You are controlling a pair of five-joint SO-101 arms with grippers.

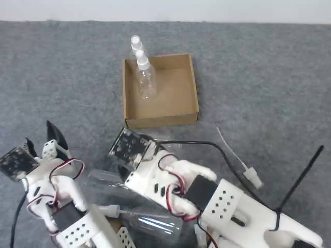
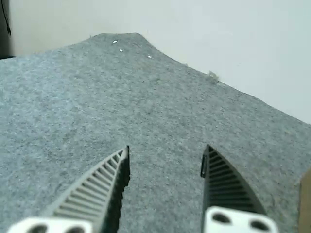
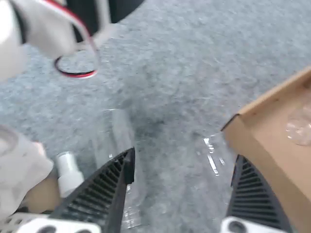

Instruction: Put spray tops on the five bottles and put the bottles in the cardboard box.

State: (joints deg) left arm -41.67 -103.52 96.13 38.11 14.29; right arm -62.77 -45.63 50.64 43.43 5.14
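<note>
Right hand [image 3: 183,158] open over a clear bottle [image 3: 112,136]; left hand [image 2: 166,147] at eight o'clock open, empty. Bottle seems light, slick, crushable: grip mid-body gently

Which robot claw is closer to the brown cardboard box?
Right. The right gripper sits by a corner of the brown cardboard box; the left gripper is farther, over grey carpet.

This is looking like a robotics test bench: a grey felt-covered table [image 1: 269,67] is meeting a plain white wall [image 2: 233,39].
</note>
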